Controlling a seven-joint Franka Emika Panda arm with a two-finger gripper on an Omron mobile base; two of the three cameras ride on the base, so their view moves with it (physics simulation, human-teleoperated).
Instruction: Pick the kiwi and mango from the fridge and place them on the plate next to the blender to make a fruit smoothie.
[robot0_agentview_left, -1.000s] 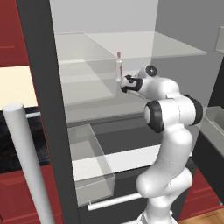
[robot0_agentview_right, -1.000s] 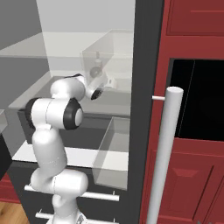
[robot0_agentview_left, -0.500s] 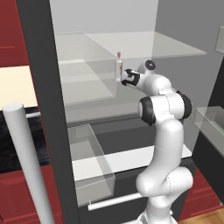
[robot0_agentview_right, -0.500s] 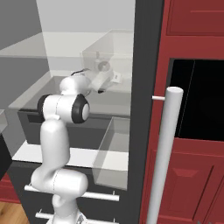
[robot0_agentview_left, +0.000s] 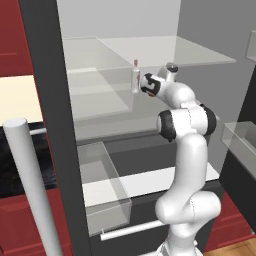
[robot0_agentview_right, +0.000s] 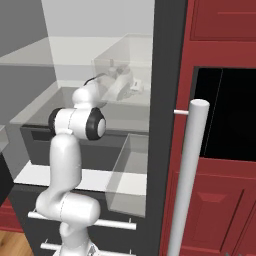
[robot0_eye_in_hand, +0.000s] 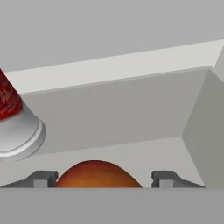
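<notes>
Off to the left of my hand (robot0_eye_in_hand: 99, 183) leans a clear bottle with a red cap (robot0_eye_in_hand: 13, 118), close enough that I would judge a sideways slip could knock it, so it makes sense to come at the fruit straight on. Directly between my two dark fingertips (robot0_eye_in_hand: 40, 179) sits the rounded orange-red mango (robot0_eye_in_hand: 97, 174), its top bulging up in the gap, with a sliver of space showing on either side of it; the hand is neither released wide nor clenched tight, and I cannot tell whether the tips have yet touched the skin. To the right of my hand the pale inner wall of the tall dark-grey fridge (robot0_eye_in_hand: 199, 127) angles away, and ahead runs the pale back ledge of the shelf I am reaching into. From the left base camera my hand (robot0_agentview_left: 141, 84) is pushed in over a clear glass shelf (robot0_agentview_left: 105, 105) beside that same bottle (robot0_agentview_left: 135, 79), the arm stretched level so that the fingers straddle the fruit from the front. My judgement is that this is the grasp on the mango, with its carry to the plate still ahead.
</notes>
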